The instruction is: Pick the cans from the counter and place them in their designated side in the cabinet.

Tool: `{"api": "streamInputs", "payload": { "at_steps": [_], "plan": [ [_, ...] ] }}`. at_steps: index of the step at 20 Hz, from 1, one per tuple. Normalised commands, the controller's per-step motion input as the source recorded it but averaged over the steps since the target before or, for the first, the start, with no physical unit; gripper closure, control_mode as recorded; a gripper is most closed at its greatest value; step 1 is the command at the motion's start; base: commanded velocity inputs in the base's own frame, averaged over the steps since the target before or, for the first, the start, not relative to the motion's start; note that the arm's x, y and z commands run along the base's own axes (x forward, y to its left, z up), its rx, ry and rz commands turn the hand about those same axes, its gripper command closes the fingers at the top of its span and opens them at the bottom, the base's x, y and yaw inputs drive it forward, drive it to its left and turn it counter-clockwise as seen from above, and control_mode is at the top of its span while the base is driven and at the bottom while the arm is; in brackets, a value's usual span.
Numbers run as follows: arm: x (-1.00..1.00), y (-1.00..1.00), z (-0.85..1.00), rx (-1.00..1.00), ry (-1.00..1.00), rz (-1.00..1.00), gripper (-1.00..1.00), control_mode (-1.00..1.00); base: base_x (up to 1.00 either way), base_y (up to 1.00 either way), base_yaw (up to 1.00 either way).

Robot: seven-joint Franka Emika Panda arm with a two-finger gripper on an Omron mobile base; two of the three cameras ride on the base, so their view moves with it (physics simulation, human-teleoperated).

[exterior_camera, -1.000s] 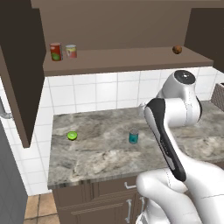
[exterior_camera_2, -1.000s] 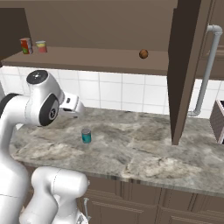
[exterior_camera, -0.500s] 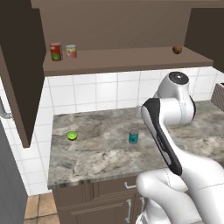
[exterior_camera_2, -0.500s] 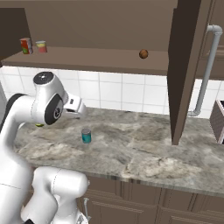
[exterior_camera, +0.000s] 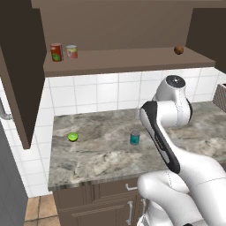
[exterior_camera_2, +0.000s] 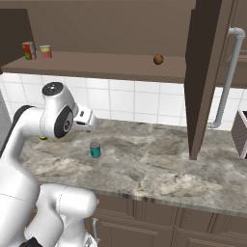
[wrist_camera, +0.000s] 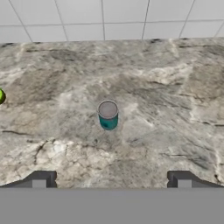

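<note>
Teal can: the teal can (wrist_camera: 108, 115) stood upright on the counter (exterior_camera: 101, 159), grey top up, about mid-slab and well clear of the tiled wall; also seen at (exterior_camera: 134, 137) and (exterior_camera_2: 95, 149).
Banded can: the banded can (exterior_camera: 71, 51) stood on the cabinet shelf (exterior_camera: 128, 62) at its left end, just beside the red can (exterior_camera: 56, 52) – the two close together, whether touching could not be told; also seen at (exterior_camera_2: 46, 51).
Red can: taller, with a green mark, outermost on the left of the shelf; also at (exterior_camera_2: 28, 50).
Gripper: the gripper (wrist_camera: 111, 179) was released – its two dark finger tips stood wide apart at the bottom of the hand view, nothing between them. It was held above the counter, looking down toward the teal can, apart from it.
Alignment: in the hand view the teal can lay roughly centred between the two tips, farther along the slab.
Arm: the arm (exterior_camera: 165, 114) rose over the counter with its upper joint near the wall tiles.
Lime: a green lime half (exterior_camera: 73, 137) lay on the counter left of the teal can, well apart from it; at the left edge in the hand view (wrist_camera: 1, 96).
Ball: a small brown ball (exterior_camera: 178, 50) sat on the right part of the shelf, well apart from the two cans.
Cabinet: the cabinet doors (exterior_camera: 20, 66) stood open on both sides of the shelf.
</note>
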Motion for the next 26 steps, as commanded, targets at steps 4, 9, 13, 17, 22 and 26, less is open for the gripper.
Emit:
{"api": "streamInputs", "payload": {
  "at_steps": [4, 9, 13, 17, 22, 26],
  "plan": [
    [0.14, 0.0, -0.17, 0.0, 0.0, 0.0, -1.0, -1.0, 0.0, 0.0, 0.0],
    [0.15, 0.0, -0.16, 0.0, 0.0, 0.0, -1.0, -1.0, 0.0, 0.0, 0.0],
    [0.15, 0.0, -0.16, 0.0, 0.0, 0.0, -1.0, -1.0, 0.0, 0.0, 0.0],
    [0.17, 0.0, -0.14, 0.0, 0.01, 0.0, -1.0, -1.0, 0.0, 0.0, 0.0],
    [0.15, 0.0, -0.13, 0.02, 0.03, 0.0, -1.0, -1.0, 0.0, 0.0, 0.0],
    [0.12, 0.0, -0.13, 0.01, 0.03, 0.0, -1.0, -1.0, 0.0, 0.0, 0.0]
  ]
}}
